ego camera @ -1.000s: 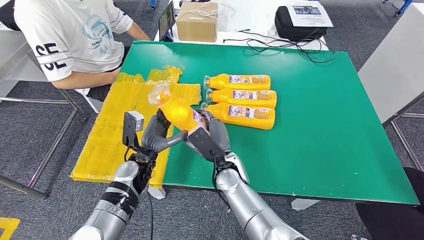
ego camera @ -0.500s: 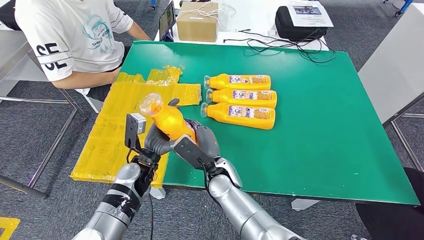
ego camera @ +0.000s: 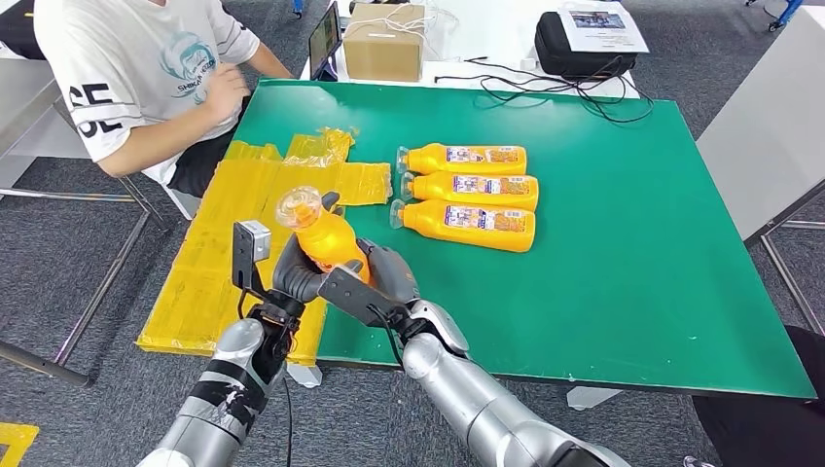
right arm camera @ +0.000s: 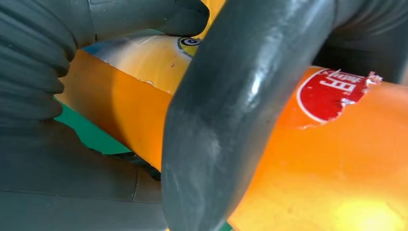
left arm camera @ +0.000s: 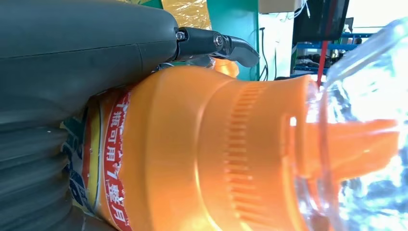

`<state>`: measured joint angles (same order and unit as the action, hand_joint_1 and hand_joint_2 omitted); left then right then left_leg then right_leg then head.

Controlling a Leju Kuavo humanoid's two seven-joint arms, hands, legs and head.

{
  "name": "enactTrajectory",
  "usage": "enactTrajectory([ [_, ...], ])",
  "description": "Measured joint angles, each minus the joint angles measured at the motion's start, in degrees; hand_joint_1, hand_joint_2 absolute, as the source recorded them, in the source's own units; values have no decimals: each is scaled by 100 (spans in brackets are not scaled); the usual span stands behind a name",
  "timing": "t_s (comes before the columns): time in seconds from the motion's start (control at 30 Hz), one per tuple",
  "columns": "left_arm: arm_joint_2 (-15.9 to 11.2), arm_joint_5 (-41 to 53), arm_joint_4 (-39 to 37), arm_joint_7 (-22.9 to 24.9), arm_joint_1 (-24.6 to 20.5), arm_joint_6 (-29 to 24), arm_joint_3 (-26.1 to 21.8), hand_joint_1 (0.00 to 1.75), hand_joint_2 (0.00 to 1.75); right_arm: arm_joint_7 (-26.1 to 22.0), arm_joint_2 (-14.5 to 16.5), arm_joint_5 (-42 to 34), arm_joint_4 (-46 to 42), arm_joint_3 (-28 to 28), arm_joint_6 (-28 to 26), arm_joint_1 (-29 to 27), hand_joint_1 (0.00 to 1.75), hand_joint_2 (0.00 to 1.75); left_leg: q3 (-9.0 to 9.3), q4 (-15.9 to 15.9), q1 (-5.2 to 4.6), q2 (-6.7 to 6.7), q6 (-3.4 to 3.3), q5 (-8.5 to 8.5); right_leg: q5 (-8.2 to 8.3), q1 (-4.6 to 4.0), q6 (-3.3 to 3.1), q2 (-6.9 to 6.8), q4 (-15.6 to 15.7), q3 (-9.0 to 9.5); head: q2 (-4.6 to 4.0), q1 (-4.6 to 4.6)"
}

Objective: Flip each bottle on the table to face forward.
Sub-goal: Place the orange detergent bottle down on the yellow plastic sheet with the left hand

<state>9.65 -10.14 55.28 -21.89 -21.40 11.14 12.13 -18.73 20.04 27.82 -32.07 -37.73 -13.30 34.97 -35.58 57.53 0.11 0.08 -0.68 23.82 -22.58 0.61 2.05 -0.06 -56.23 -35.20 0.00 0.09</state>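
Both hands hold one orange bottle (ego camera: 326, 238) above the table's near left edge, tilted up with its clear cap (ego camera: 297, 206) toward the far left. My left hand (ego camera: 295, 275) grips it from the left side and my right hand (ego camera: 368, 282) wraps its lower body. The left wrist view has the bottle's orange shoulder (left arm camera: 211, 149) and clear cap (left arm camera: 370, 120) close up. In the right wrist view my thumb (right arm camera: 231, 120) crosses the bottle's labelled body (right arm camera: 327, 163). Three more orange bottles (ego camera: 467, 159) (ego camera: 474, 187) (ego camera: 467, 221) lie side by side on the green table (ego camera: 623, 243), labels up, caps to the left.
Crumpled yellow sheeting (ego camera: 229, 243) covers the table's left edge. A seated person (ego camera: 146, 73) in a white shirt is at the far left. A cardboard box (ego camera: 383, 41), a black case (ego camera: 584, 44) and cables lie beyond the far edge.
My right hand has lowered the bottle's bottom end, tipping its cap end higher. The person's arm has moved up to the chest.
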Motion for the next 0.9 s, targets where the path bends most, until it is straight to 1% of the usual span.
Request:
enactTrajectory([
  [0.03, -5, -2, 5, -2, 0, 7, -1, 128, 175, 18, 0, 0, 17, -17, 6, 11, 175, 175, 0, 0, 0, 0, 0, 0, 0, 0, 0, 0, 0, 0, 0, 0],
  [0.07, -10, -3, 11, -6, 2, 10, -2, 168, 175, 42, 0, 0, 37, -37, 17, 24, 175, 175, 0, 0, 0, 0, 0, 0, 0, 0, 0, 0, 0, 0, 0, 0],
  [0.1, -15, 1, 16, -15, 5, 7, -4, 175, 175, 75, 0, 0, 58, -60, 29, 42, 167, 175, 0, 0, 0, 0, 0, 0, 0, 0, 0, 0, 0, 0, 0, 0],
  [0.2, -21, 72, 58, -68, 35, -81, -14, 175, 175, 160, -1, -1, 131, -112, 35, 94, 36, 175, 0, 0, 0, 0, 0, 0, 0, 0, 0, 0, 1, 0, 0, -1],
  [0.23, -20, 112, 95, -90, 53, -131, -16, 175, 175, 175, -1, -2, 153, -116, 12, 101, 0, 175, 0, 0, 0, 0, 0, 0, 0, 0, 0, 0, 1, 0, 0, -1],
  [0.37, -19, 306, 319, -154, 125, -418, -48, 175, 175, 164, -7, -87, 198, -64, -257, 81, 0, 175, -1, 0, 0, -1, 0, 0, 0, 0, 0, 0, 0, 0, 0, 0],
  [0.47, -30, 399, 512, -180, 146, -602, -140, 175, 175, 63, -24, -185, 157, 113, -451, 2, 0, 175, -1, 0, 0, -1, 0, 0, 0, 0, 0, -1, 0, 0, 0, 1],
  [0.63, -60, 458, 681, -156, 228, -696, -302, 175, 175, -91, -134, -333, -201, 501, -530, -168, 0, 175, -1, 0, 0, -1, 0, 0, 0, 0, 0, -1, 1, 0, 0, 1],
  [0.73, -85, 547, 684, -225, 269, -770, -364, 175, 175, -244, -193, -424, -404, 731, -575, -289, 0, 175, -2, 0, 0, -1, 0, 0, 0, 0, 0, -1, 1, 0, 0, 1],
  [0.83, -137, 860, 684, -354, 262, -1023, -407, 175, 175, -427, -234, -529, -626, 932, -656, -370, 0, 175, -2, 0, 0, -1, 0, 0, 0, 0, 0, 0, 1, -1, 0, 0],
  [0.9, -212, 1298, 684, -415, 208, -1294, -431, 175, 175, -499, -266, -585, -892, 1045, -692, -421, 0, 175, -1, 0, 0, -1, 0, 0, 0, 0, 0, 0, 0, -2, 0, 0],
])
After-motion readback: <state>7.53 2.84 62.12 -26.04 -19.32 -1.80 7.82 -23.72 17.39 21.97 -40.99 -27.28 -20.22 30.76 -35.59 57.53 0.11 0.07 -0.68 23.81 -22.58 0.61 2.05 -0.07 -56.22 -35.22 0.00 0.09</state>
